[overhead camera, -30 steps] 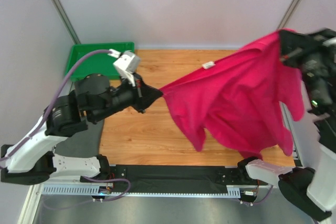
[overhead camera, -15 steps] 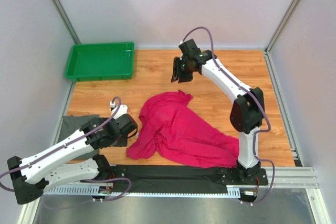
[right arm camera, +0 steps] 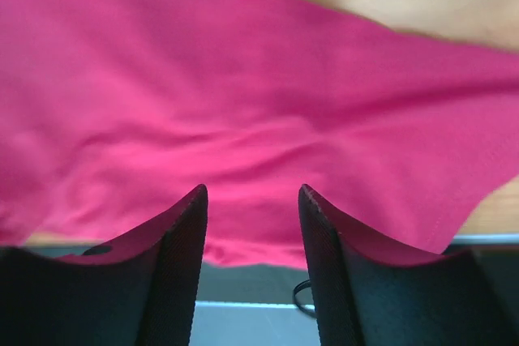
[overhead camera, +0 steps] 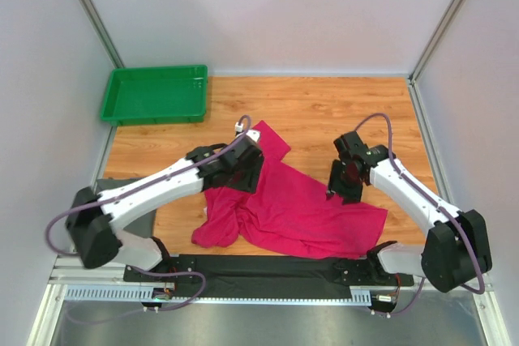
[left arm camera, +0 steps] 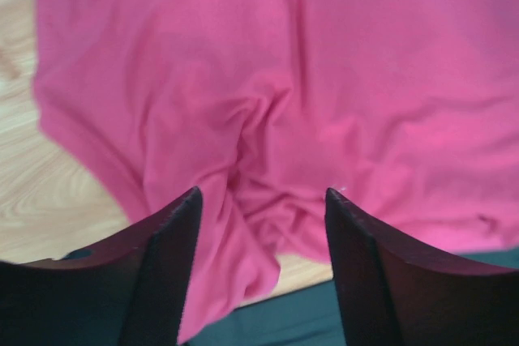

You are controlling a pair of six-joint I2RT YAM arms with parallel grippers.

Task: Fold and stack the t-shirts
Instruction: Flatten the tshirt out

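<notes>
One magenta-pink t-shirt [overhead camera: 296, 210] lies crumpled on the wooden table, near the front edge. My left gripper [overhead camera: 241, 169] hovers over its upper left part, jaws apart. In the left wrist view that gripper [left arm camera: 261, 194] is open above bunched folds of the t-shirt [left arm camera: 324, 79], with nothing between the fingers. My right gripper [overhead camera: 344, 185] is at the shirt's right side. In the right wrist view it [right arm camera: 253, 190] stands open over smooth fabric of the t-shirt [right arm camera: 243, 95], close to the hem.
A green tray [overhead camera: 154, 95] sits at the back left corner. A black strip [overhead camera: 268, 267] runs along the table's near edge, and a dark grey mat [overhead camera: 109, 190] lies at the left. Grey walls close in three sides.
A second ago both grippers held the shirt stretched in the air. It has since dropped onto the table, and both arms have come over it with open jaws.
</notes>
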